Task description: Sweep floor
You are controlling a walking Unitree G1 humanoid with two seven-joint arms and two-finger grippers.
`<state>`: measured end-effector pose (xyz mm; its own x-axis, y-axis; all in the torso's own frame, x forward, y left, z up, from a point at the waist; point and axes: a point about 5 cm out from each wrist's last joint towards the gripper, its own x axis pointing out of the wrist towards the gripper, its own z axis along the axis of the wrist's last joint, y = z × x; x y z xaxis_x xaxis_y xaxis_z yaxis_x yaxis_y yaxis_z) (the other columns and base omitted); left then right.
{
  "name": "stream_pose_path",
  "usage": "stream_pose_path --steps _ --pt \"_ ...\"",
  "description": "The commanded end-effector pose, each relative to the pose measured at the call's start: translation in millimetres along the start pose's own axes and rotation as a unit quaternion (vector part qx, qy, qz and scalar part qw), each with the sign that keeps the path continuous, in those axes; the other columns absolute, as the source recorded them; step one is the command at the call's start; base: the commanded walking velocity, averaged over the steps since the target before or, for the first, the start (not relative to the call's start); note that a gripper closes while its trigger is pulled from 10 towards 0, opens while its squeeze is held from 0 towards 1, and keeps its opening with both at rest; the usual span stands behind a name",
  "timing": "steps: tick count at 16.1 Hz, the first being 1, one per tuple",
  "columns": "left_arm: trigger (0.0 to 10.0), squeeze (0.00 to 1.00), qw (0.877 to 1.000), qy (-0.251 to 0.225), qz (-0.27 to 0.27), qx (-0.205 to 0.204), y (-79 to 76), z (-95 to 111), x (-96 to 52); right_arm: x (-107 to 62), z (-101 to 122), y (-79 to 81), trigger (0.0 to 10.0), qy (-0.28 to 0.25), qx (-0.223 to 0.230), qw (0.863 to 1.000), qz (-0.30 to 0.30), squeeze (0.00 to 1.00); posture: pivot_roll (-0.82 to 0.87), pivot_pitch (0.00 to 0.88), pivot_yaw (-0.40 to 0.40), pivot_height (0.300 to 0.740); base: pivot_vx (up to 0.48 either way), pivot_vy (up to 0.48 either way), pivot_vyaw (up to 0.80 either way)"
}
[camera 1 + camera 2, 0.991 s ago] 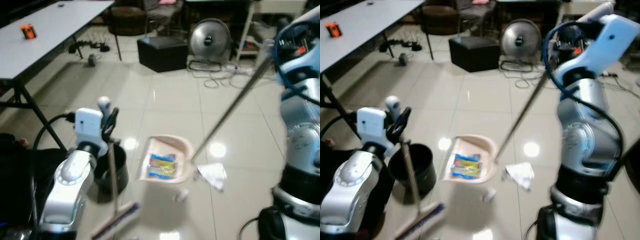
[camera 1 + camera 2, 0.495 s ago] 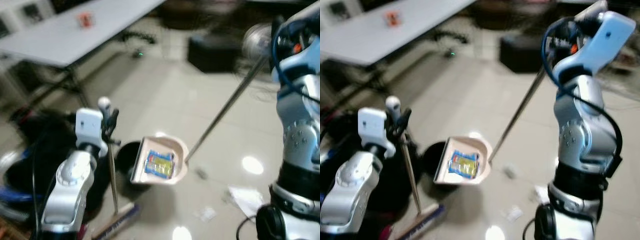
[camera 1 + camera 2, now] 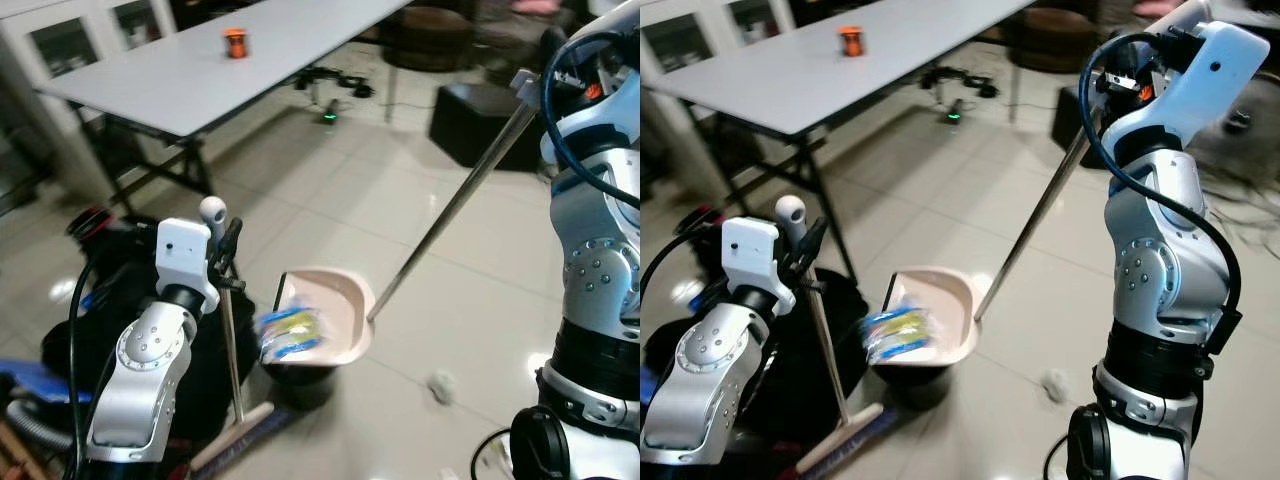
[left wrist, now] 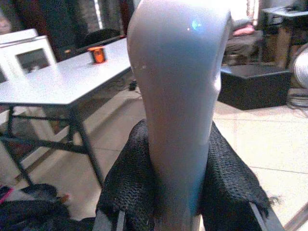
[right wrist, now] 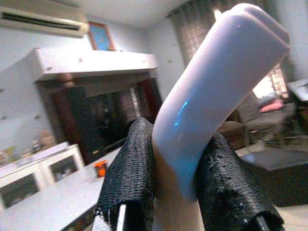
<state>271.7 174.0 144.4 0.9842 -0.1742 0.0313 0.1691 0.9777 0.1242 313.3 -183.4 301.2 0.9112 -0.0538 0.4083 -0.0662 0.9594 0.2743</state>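
Dustpan (image 3: pixel 330 315) tilted over the black bin (image 3: pixel 300 380), blue-yellow wrappers (image 3: pixel 290 335) at its lip. Right gripper (image 5: pixel 178 168) clamped on dustpan handle (image 3: pixel 450 210); left gripper (image 4: pixel 178 183) clamped on broom handle (image 3: pixel 232 350).

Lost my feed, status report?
Left gripper shut on broom. Right gripper shut on dustpan, tilted over bin; wrapper sliding out. Scrap on floor.

The black round bin (image 3: pixel 300 385) under the tilted beige plastic dustpan (image 3: pixel 335 312) is mostly hidden by it. The broom's flat beige head with dark bristles (image 3: pixel 240 440) at 7 o'clock is cut by the bottom edge. The small grey scrap on the tiled floor (image 3: pixel 441 383) is too blurred to identify. The small orange object on the grey counter (image 3: pixel 235 43) is too small to name.
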Motion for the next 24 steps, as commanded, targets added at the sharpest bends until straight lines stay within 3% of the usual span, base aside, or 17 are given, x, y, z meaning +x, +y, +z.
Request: stream_pose_path --steps 1,11,15,18,21,24 --pt "10.0 0.00 1.000 -0.011 0.013 0.017 8.4 5.8 -0.3 -0.2 6.3 11.0 10.0 -0.021 0.018 0.999 0.022 0.00 -0.06 0.000 0.043 0.740 0.424 0.000 0.00" --pt "10.0 0.00 1.000 -0.002 0.021 0.012 12.2 -0.9 -2.9 0.9 4.3 6.3 10.0 -0.027 0.021 0.999 0.015 0.00 -0.06 0.000 0.040 0.740 0.000 0.000 0.00" --pt "10.0 0.00 1.000 -0.002 0.016 0.010 11.2 -1.4 -1.3 1.5 -1.6 1.8 10.0 -0.032 0.000 0.999 -0.002 0.00 -0.06 0.000 0.042 0.740 0.000 0.000 0.00" --pt "10.0 0.00 1.000 -0.002 0.012 0.011 9.5 -2.0 0.1 3.9 -10.4 6.9 10.0 -0.045 -0.025 0.998 0.021 0.00 -0.05 0.000 0.042 0.740 0.000 0.000 0.00" --pt "10.0 0.00 1.000 -0.002 0.016 0.011 10.6 -1.6 -1.4 8.2 -28.2 22.3 10.0 -0.048 -0.079 0.993 0.074 0.00 -0.04 0.000 0.031 0.740 0.000 0.000 0.00" --pt "10.0 0.00 1.000 -0.001 0.018 0.011 11.7 -2.1 -3.0 11.4 -36.2 34.7 10.0 -0.060 -0.094 0.988 0.104 0.00 -0.03 0.000 0.024 0.740 0.000 0.000 0.00"
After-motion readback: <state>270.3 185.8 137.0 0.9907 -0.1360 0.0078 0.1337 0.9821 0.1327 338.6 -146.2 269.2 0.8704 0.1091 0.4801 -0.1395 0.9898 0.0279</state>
